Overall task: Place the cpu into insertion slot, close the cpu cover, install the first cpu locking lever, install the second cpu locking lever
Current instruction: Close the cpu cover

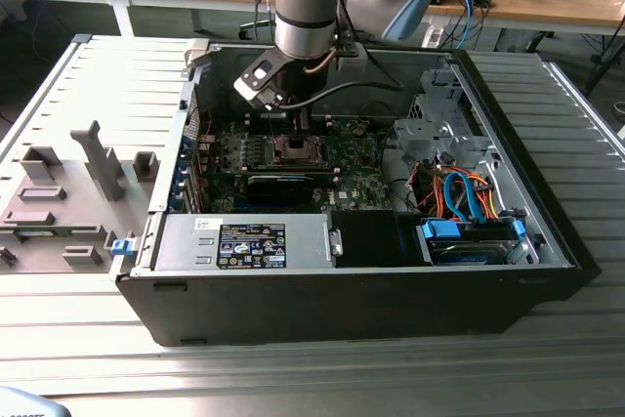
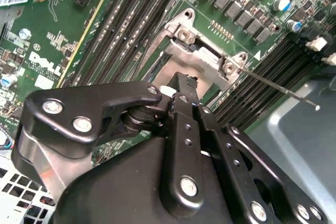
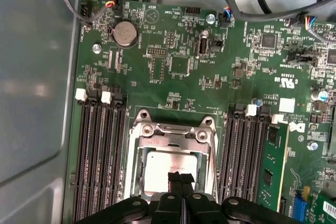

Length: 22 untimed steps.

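Note:
The cpu lies flat in the insertion slot, its pale silvery face showing through the square window of the cpu cover. The cover's silver frame lies down around the chip; whether it is fully seated I cannot tell. My gripper is shut, fingers pressed together with nothing between them, and its tip sits right over the chip's edge at the socket. In the exterior view the gripper hangs just above the socket. A thin wire locking lever sticks out from the socket corner, unlatched.
The green board lies inside an open black computer case. Black memory slots flank the socket on both sides. A bundle of coloured cables and a drive cage fill the exterior view's right. A grey fixture plate lies outside the case.

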Available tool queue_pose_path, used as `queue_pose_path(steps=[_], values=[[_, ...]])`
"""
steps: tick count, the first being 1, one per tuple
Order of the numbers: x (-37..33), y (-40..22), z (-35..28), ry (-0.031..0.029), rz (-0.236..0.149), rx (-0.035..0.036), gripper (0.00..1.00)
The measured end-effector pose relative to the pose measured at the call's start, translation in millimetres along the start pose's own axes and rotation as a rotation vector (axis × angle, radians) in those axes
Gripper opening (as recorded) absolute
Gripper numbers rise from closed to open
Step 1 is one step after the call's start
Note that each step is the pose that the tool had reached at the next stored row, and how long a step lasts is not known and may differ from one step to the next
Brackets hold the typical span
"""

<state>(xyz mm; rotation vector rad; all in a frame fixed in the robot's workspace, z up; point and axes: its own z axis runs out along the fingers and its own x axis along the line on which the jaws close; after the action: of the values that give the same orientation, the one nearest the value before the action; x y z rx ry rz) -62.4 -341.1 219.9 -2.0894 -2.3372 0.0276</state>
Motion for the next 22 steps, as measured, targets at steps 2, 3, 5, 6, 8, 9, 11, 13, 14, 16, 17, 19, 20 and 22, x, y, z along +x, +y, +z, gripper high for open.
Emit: queue_pose_path(steps=[2,3,5,6,8,9,11,13,14,16,17,19,20,22], values=[[0.4,-3.4,1.2,0.0002,0.0,-0.0001,0.11],[0.6,-4.6,1.5,0.0002,0.0,-0.0001,0.11],[0.8,-6.7,2.2,0.0002,0.0,-0.0001,0.11],[1.0,-7.8,2.8,0.0002,0.0,-0.0002,0.11],[1.2,-9.2,4.4,-0.0001,0.0,-0.0002,0.11],[1.2,-10.1,5.6,-0.0003,0.0,-0.0001,0.11],[1.4,-11.8,7.8,-0.0005,0.0,0.0,0.11],[1.7,-13.6,9.9,-0.0007,0.0,0.0,0.11],[1.7,-14.1,10.5,-0.0007,0.0,0.0,0.11],[1.9,-15.1,11.9,-0.0009,0.0,0.0,0.11],[1.9,-15.9,12.7,-0.001,0.0,0.0001,0.11],[2.1,-17.4,14.5,-0.0015,0.0,0.0002,0.11],[2.1,-17.8,14.7,-0.0018,0.0,0.0004,0.11],[2.1,-17.8,15.1,-0.0017,0.0,0.0004,0.11]])
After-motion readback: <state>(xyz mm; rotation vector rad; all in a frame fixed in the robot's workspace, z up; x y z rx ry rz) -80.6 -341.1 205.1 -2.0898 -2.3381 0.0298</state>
